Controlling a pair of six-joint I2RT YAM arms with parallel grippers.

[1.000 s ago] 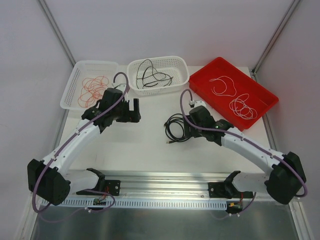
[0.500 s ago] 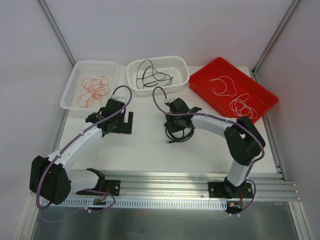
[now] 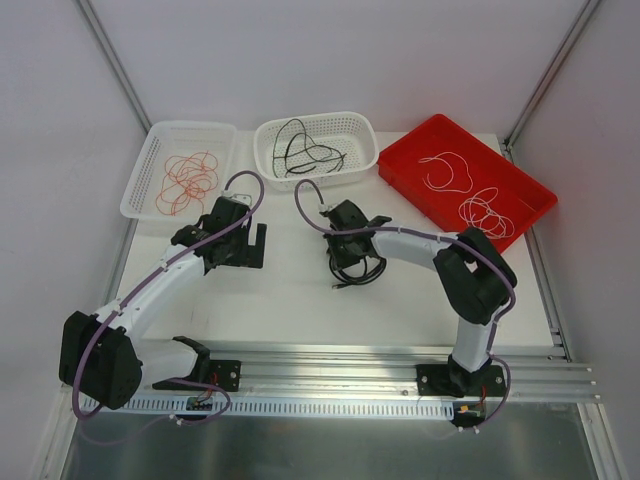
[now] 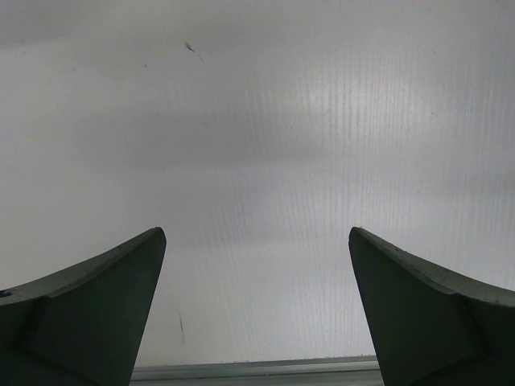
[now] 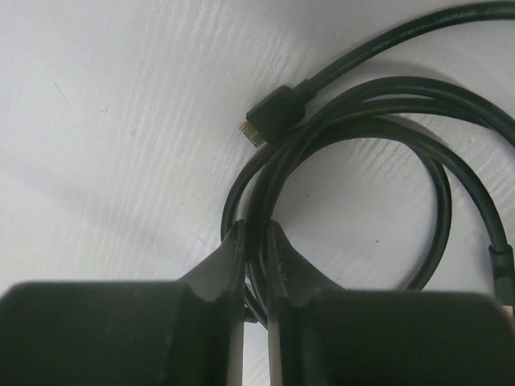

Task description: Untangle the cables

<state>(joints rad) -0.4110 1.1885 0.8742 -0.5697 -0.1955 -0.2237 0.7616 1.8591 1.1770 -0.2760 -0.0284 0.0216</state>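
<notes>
Here, the right gripper [image 5: 256, 233] stands low over the white table [image 3: 290, 305], near the front of the middle basket. Its two dark fingers are set almost together on a loosely coiled black cord [image 5: 366, 108]. In the wrist view, strands of the coil pass up between the fingertips, so the grip reads as clamped on the cord rather than closed on nothing. The pinch sits on the loop's edge, not on the small black plug with a metal tip [image 5: 269, 119], which lies free on the table beside the loops. That placement probably lets the coil hang and open when raised. The loops overlap, however, so several may rise together and the plug may catch in one. The left gripper [image 4: 256, 233] is spread wide and holds nothing. It hovers over bare table near the left basket, well apart from the cord, apparently placed to stay clear or to take a second strand. The containers along the far edge explain the layout: thin red-orange wires [image 3: 187, 180] lie in the left white lattice basket [image 3: 135, 195], black cords [image 3: 305, 152] in the middle white lattice basket [image 3: 315, 118], and white wires [image 3: 487, 215] in the red plastic tray [image 3: 398, 172]. Judged by colour, the gripped cord belongs in the middle basket, and it is the only cable outside a container.
</notes>
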